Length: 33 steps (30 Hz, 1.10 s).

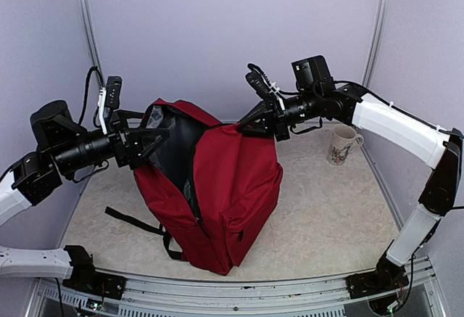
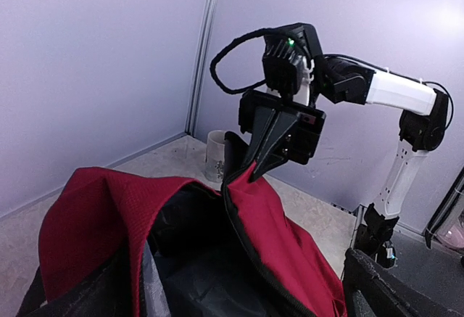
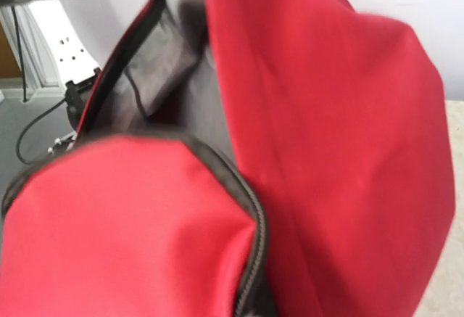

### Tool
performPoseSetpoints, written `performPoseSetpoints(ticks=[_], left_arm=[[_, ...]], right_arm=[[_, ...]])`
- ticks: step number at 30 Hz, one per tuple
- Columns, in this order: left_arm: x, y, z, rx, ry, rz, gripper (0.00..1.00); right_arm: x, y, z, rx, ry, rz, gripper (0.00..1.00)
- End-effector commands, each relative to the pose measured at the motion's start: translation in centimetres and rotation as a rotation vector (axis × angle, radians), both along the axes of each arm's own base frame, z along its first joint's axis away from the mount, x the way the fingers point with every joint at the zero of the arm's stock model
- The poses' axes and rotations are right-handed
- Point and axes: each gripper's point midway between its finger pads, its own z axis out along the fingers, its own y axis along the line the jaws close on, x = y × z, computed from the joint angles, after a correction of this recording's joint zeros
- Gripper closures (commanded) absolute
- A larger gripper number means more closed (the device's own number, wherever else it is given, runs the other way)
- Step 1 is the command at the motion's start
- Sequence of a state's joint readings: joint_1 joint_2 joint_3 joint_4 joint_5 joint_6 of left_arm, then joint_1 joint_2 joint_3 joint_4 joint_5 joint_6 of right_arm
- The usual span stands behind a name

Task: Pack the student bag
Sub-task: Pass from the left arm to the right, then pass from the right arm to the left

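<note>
Right gripper (image 1: pixel 243 124) is pinching the student bag (image 1: pixel 232 194) by its right rim, left gripper (image 1: pixel 154 145) gapes wide. Hold that mouth taut.

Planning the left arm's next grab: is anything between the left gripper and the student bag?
Nothing visible does. The left gripper hangs open right at the left rim of the student bag; the mug stands well off to the right.
</note>
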State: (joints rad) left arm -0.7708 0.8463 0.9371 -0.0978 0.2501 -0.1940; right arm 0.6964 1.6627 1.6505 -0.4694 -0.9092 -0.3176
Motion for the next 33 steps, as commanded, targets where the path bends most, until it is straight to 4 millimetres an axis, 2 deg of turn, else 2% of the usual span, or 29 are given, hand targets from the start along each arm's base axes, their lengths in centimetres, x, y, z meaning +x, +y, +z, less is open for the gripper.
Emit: performPoseSetpoints(ticks=[1, 4, 6, 9, 12, 14, 15, 17, 19, 23, 24, 27, 29, 33], left_arm=[[-1.1, 1.8, -0.1, 0.024, -0.034, 0.041, 0.01], [-0.6, 2.7, -1.7, 0.085, -0.002, 0.094, 0.01], [-0.6, 3.2, -1.9, 0.096, 0.004, 0.119, 0.01], [-1.0, 4.6, -1.0, 0.08, -0.014, 0.158, 0.01], [-2.4, 6.0, 0.9, 0.035, -0.05, 0.161, 0.01], [-3.3, 6.3, 0.8, 0.018, -0.047, 0.139, 0.01], [-3.5, 6.4, 0.1, 0.014, -0.029, 0.13, 0.03], [-3.8, 5.5, -3.5, 0.015, 0.033, 0.087, 0.09], [-4.9, 4.9, -6.2, -0.028, 0.057, 0.017, 0.11], [-5.2, 6.0, -9.6, -0.139, 0.059, 0.051, 0.12], [-5.1, 6.0, -10.4, -0.157, 0.072, 0.057, 0.12], [-5.3, 5.1, -10.6, -0.132, 0.078, 0.021, 0.12], [-4.8, 4.2, -12.1, -0.06, 0.117, 0.025, 0.13], [-5.5, 1.9, -14.5, 0.025, 0.177, -0.03, 0.12]], right_arm=[[-0.4, -0.7, 0.4, 0.064, 0.011, 0.049, 1.0], [-0.9, -1.1, 0.1, 0.065, 0.033, 0.072, 1.0], [-1.0, -1.5, 0.1, 0.066, 0.031, 0.067, 1.0], [-1.0, -2.0, 0.1, 0.07, 0.026, 0.05, 1.0], [-0.8, -2.3, 0.4, 0.078, 0.033, 0.038, 1.0], [-0.6, -2.3, 0.6, 0.083, 0.037, 0.028, 1.0], [-0.5, -2.2, 0.8, 0.088, 0.037, 0.021, 1.0], [-0.2, -2.2, 1.2, 0.102, 0.029, 0.009, 1.0], [-0.1, -2.2, 1.5, 0.116, 0.018, 0.006, 1.0], [-0.1, -2.1, 1.5, 0.118, 0.016, 0.007, 1.0], [-0.1, -2.1, 1.5, 0.116, 0.018, 0.007, 1.0], [0.0, -2.2, 1.2, 0.112, 0.017, 0.004, 1.0], [0.0, -2.2, 1.1, 0.112, 0.017, 0.001, 1.0], [0.0, -2.2, 1.3, 0.117, 0.013, 0.001, 1.0]])
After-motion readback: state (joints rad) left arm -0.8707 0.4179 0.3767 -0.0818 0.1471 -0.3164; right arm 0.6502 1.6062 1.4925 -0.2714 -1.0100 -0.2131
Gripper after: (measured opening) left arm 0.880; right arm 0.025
